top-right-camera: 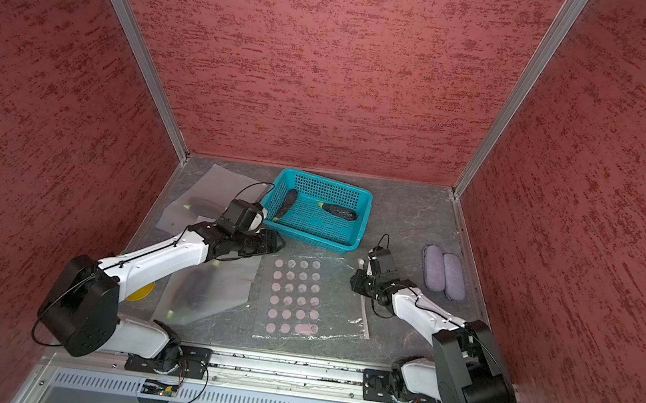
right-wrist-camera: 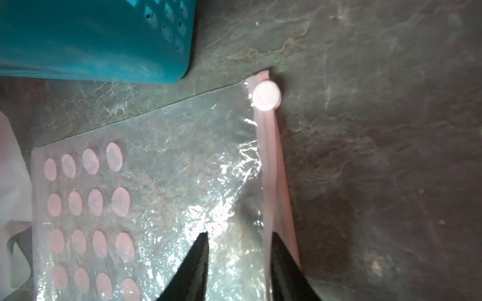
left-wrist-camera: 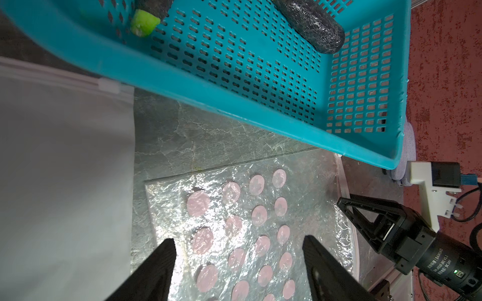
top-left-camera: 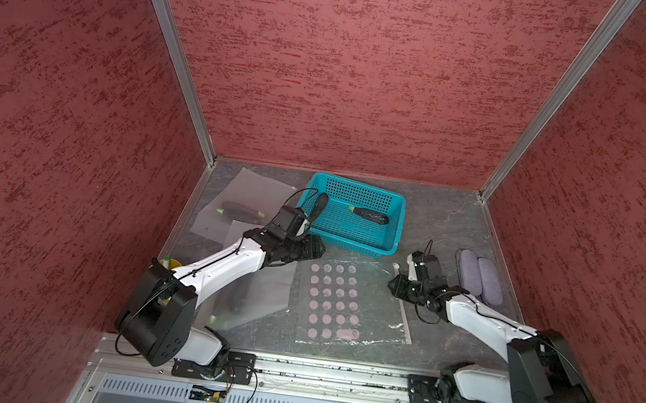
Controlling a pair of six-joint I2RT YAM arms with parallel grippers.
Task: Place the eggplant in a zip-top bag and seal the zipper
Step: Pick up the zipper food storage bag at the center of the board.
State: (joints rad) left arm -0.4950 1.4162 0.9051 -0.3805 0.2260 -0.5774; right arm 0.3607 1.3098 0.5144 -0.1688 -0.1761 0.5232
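We see the eggplant [top-left-camera: 372, 215], dark and shiny with a green stem, lying on the floor of the teal basket [top-left-camera: 356, 193], and a second eggplant [top-left-camera: 320, 204] leaning against the basket's wall on the left arm's side. Neither is in a bag. The dotted zip-top bag [top-left-camera: 368, 300] lies flat on the table just beside the basket, on the side toward the arm bases. Its zipper strip [right-wrist-camera: 271, 161] runs along the edge under the right arm, with the white slider [right-wrist-camera: 266, 95] at the end nearest the basket. The left gripper [left-wrist-camera: 238, 241] hovers by the basket's near corner above the dots, its jaws spread wide and holding nothing. The right gripper [right-wrist-camera: 240, 234] is low over the bag, its jaws partly apart astride the zipper strip. We cannot tell whether they pinch the film. On the basket's left-arm side a frosted bag [top-left-camera: 246, 197] holds another eggplant. On the opposite side, well apart, lie two lilac oblong pads [top-left-camera: 479, 276].
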